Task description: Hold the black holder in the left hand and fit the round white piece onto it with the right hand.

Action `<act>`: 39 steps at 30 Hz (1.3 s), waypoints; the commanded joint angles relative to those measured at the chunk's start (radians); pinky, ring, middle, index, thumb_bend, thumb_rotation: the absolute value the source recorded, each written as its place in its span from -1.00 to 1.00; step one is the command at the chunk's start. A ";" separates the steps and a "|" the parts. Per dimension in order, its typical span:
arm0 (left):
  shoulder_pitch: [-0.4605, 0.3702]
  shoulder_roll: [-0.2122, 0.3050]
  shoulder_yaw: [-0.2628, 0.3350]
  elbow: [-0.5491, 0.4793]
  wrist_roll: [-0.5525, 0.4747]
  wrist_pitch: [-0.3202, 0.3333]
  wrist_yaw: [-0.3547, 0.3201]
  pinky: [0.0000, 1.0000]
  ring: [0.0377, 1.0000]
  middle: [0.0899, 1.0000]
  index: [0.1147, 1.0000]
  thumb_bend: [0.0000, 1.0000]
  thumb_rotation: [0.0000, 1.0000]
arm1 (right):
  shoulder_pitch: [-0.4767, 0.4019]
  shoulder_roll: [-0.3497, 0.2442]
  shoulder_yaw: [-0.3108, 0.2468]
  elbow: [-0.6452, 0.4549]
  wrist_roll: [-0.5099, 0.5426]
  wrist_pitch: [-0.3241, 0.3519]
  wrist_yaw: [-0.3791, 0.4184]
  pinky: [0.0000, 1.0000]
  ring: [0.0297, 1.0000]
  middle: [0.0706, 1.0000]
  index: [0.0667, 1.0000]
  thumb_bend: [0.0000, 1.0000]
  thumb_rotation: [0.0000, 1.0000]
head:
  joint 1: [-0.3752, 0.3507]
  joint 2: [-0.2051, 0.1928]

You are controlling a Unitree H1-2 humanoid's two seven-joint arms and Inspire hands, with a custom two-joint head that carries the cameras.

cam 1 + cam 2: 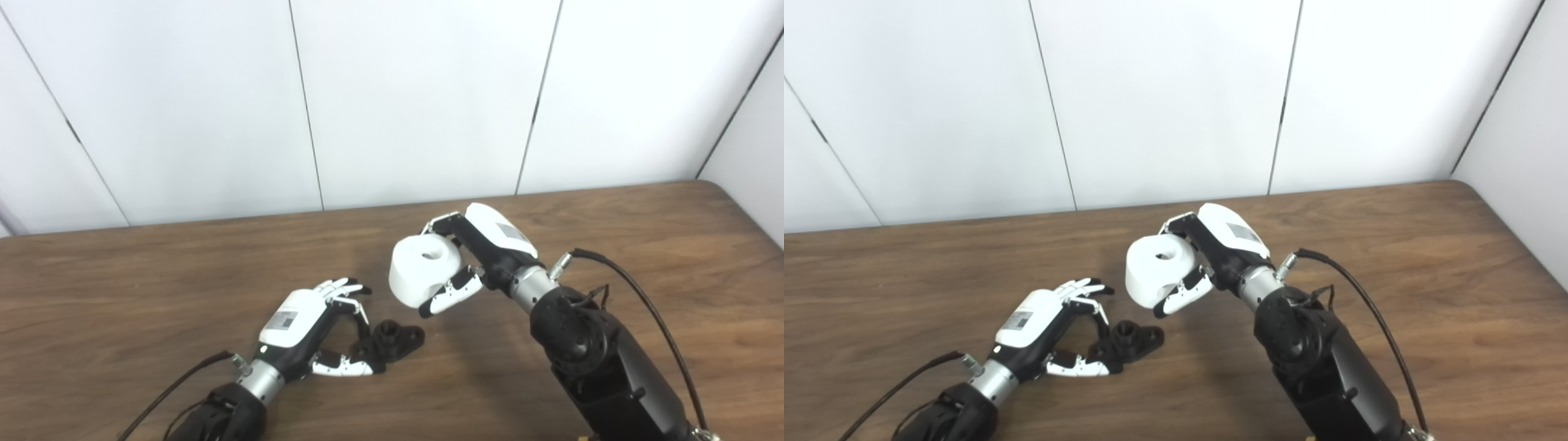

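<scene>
White wall panels with thin dark seams stand behind a brown wood-grain desk (pixel 122 288) that fills the lower half of both views.

Near the middle of the desk lies the black holder (pixel 395 340), a small flat base with a short round post standing up from it. It rests on the desk surface. The left hand (pixel 306 324) lies low just to the holder's left, its white back turned up and its arm coming in from the bottom left corner. Its thumb (pixel 343 366) reaches along the desk to the near left edge of the holder, and one finger curves down to the same end from above, so the hand pinches that end of the holder lightly; the other fingers (pixel 340 286) fan out loosely above and touch nothing.

The round white piece (pixel 424 269), a thick roll-like cylinder with a hole in its upper face, is up off the desk, above and slightly to the right of the holder and well apart from it. The right hand (pixel 474 251) is wrapped around it from the right side, with fingers over the far side and the thumb (pixel 450 295) pressed under its near edge. The right forearm (pixel 588 349) rises steeply from the bottom right, wrist bent toward the left, with a dark cable (pixel 649 312) looping beside it.
</scene>
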 commanded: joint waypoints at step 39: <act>0.035 0.005 -0.055 -0.013 0.063 0.151 -0.130 0.90 0.85 0.69 -0.16 0.05 -0.89 | -0.051 0.026 0.058 0.025 -0.002 -0.118 0.091 0.30 0.41 0.40 -0.11 0.04 -0.74 | 0.043 0.047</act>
